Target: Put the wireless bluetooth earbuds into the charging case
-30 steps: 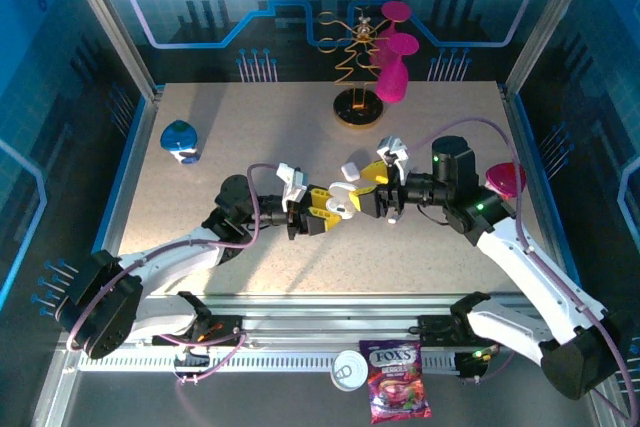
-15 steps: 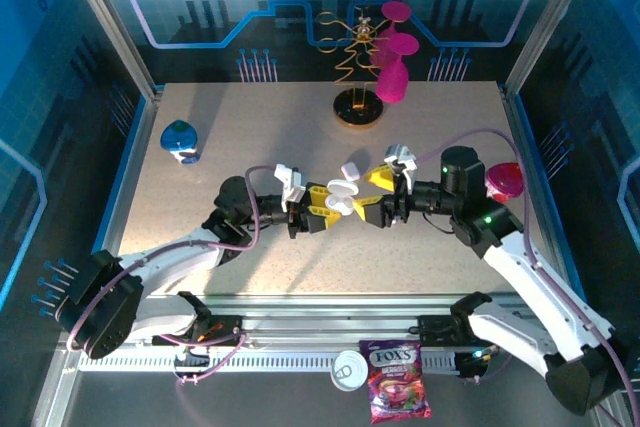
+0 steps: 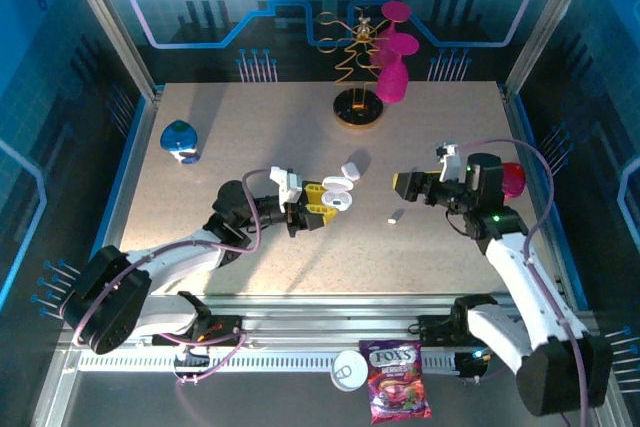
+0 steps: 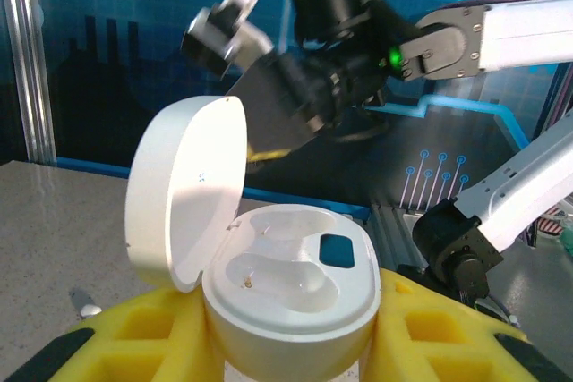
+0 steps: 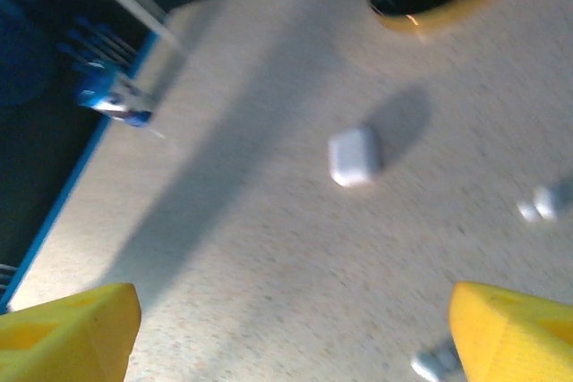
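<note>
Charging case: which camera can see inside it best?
The left wrist view. The charging case sits close up between the left yellow fingers, lid flipped open, both wells looking empty. The top external view shows the case as a small white shape in those fingers.

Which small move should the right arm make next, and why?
Probably lower the right gripper onto the earbud lying on the table nearby: its jaws stand open and empty, and the charging case in the left gripper is open with empty wells.
</note>
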